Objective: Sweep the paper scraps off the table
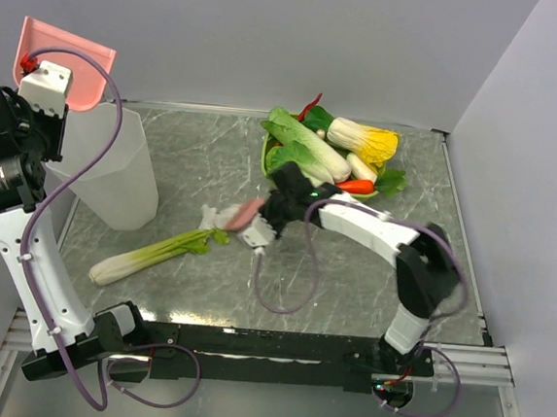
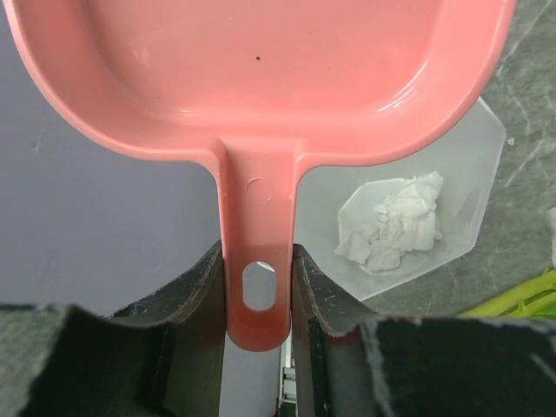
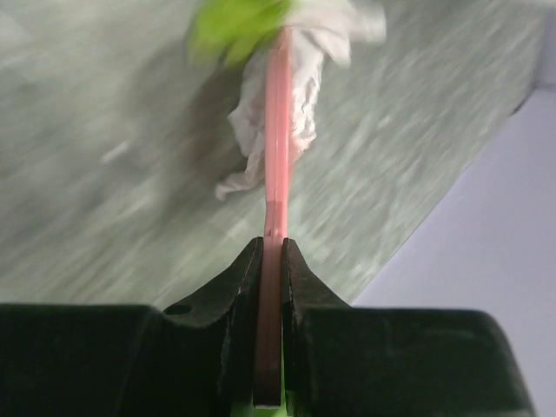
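Note:
My left gripper is shut on the handle of a pink dustpan, held high at the far left above a translucent white bin. Crumpled paper scraps lie in the bin's bottom. My right gripper is shut on a thin pink sweeping tool, seen edge-on. The tool's tip touches a white paper scrap on the table, right beside the celery's green leaves. From above, that scrap shows mid-table.
A bunch of celery lies slantwise on the left half of the table, its leaves toward the scrap. A green basket heaped with vegetables stands at the back centre-right. Walls close the back and right sides; a metal rail runs along the front.

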Controlling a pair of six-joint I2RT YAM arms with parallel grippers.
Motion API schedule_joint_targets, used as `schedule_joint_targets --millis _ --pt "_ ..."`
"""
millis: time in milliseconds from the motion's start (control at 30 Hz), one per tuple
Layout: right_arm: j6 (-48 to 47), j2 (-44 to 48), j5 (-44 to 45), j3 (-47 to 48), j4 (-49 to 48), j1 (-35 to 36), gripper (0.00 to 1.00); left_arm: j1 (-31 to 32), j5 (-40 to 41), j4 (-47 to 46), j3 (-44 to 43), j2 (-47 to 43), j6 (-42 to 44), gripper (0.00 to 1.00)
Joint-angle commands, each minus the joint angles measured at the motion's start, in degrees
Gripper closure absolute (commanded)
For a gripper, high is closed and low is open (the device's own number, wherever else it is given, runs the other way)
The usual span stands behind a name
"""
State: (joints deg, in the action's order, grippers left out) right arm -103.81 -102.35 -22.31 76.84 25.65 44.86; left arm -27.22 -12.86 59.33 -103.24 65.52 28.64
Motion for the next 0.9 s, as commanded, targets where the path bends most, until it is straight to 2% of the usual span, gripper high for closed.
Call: schedule_joint_targets --millis 0,100,200,300,400,600,667,767,867 --pt "-2.01 13.47 2.26 -8.87 16.16 -2.58 1.0 0.59 -2.78 -3.26 0.05 0.14 -0.69 0.99" --pt "-1.84 22.34 2.97 -14.67 22.95 -4.6 1.0 0.94 -3.83 -3.52 0.58 0.23 -0.87 0.99" --pt "3.94 29.38 -1.66 -15.5 20.42 -5.22 1.0 1.12 -4.89 -3.78 0.41 0.66 -1.48 0.99" --pt "18.05 30.72 -6.68 -10.6 16.64 -4.18 1.0 1.47 -5.68 -4.83 0.32 0.84 -2.36 0.99" --pt "30.01 27.82 -8.37 -5.84 10.14 -2.85 1.0 2.08 -6.21 -5.28 -0.38 1.28 -2.89 0.99" --pt "41.02 17.72 -5.65 -1.88 -6.88 0.31 1.0 2.88 -6.12 -5.28 -0.21 1.19 -2.36 0.99" --pt "44.73 12.72 -6.61 1.28 -8.94 0.67 1.0 2.96 -6.73 -5.63 -0.03 0.93 -2.8 0.99" --pt "52.37 5.33 -6.52 11.28 -9.39 0.93 1.0 3.23 -7.0 -5.54 -0.38 0.84 -3.42 0.99" --pt "63.26 1.1 -4.52 14.39 -14.38 1.02 1.0 3.4 -6.91 -5.63 -0.56 0.49 -3.51 0.99"
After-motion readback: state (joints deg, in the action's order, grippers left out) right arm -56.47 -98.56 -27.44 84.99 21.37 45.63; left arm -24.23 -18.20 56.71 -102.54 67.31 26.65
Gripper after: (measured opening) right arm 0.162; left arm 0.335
